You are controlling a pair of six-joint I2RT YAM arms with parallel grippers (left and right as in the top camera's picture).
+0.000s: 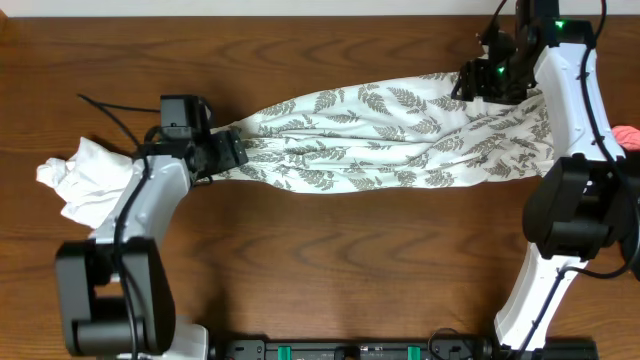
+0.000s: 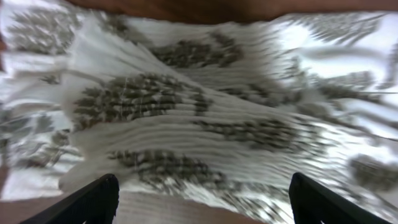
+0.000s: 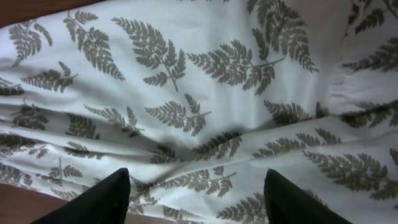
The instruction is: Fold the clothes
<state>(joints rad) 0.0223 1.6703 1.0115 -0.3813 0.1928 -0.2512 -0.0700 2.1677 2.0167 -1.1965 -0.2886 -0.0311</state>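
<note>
The cream-white fern-printed garment (image 1: 390, 135) lies stretched in a long bunched band across the wooden table (image 1: 350, 260). My left gripper (image 1: 232, 152) sits at its gathered left end. In the left wrist view this gripper (image 2: 202, 199) is open, its fingers (image 2: 99, 200) wide apart over the edge of the blurred, pleated fern cloth (image 2: 205, 112). My right gripper (image 1: 482, 84) hovers over the garment's broad right end, near the far edge. In the right wrist view it (image 3: 196, 199) is open just above the fern cloth (image 3: 199, 93), with nothing pinched. A plain white garment (image 1: 85, 180) lies crumpled at the left.
A small pink-red object (image 1: 628, 135) shows at the right edge behind the right arm. A black cable (image 1: 105, 108) trails across the table near the left arm. The arm bases stand at the front corners.
</note>
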